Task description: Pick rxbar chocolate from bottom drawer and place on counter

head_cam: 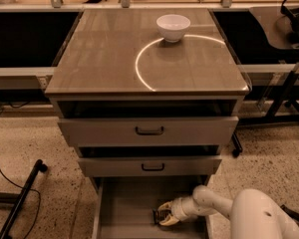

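Note:
The rxbar chocolate (158, 216), a small dark bar, lies on the floor of the open bottom drawer (124, 203), right of its middle. My gripper (165, 214) reaches into the drawer from the right on its white arm (209, 203). Its yellowish fingers (165, 205) sit on either side of the bar and are closed against it, low over the drawer floor. The counter (99, 54) is the glossy brown cabinet top with a white arc line, above the three drawers.
A white bowl (173, 27) stands at the back right of the counter. The two upper drawers (149, 131) with black handles stick out slightly above the bottom drawer. A black stand leg (21, 198) lies on the floor at the left. Dark tables flank the cabinet.

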Available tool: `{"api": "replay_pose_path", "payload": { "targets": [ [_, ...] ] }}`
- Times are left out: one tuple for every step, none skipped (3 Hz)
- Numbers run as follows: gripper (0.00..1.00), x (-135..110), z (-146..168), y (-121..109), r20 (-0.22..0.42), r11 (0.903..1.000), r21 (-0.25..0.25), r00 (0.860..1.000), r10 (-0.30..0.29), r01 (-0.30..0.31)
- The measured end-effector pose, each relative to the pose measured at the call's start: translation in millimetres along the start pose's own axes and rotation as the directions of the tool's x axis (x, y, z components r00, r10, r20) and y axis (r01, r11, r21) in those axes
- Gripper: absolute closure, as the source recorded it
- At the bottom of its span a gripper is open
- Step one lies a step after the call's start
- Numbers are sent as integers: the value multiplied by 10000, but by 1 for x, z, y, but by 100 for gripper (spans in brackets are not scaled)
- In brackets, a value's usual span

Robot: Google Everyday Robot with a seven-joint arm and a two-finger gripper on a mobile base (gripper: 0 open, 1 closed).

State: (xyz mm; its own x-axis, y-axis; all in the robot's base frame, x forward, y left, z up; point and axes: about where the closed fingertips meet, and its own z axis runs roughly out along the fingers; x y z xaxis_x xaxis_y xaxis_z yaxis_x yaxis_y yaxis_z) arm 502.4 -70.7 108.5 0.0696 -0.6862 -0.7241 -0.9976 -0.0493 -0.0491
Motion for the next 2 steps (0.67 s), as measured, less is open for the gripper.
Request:
{"api": "replay_pose_path", "payload": {
  "targets": [
    [100, -15, -22, 5, 313, 9986, 294, 9985, -439, 430],
    [100, -39, -58, 10, 788, 9928, 632, 9912, -1061, 1013]
  ]
}}
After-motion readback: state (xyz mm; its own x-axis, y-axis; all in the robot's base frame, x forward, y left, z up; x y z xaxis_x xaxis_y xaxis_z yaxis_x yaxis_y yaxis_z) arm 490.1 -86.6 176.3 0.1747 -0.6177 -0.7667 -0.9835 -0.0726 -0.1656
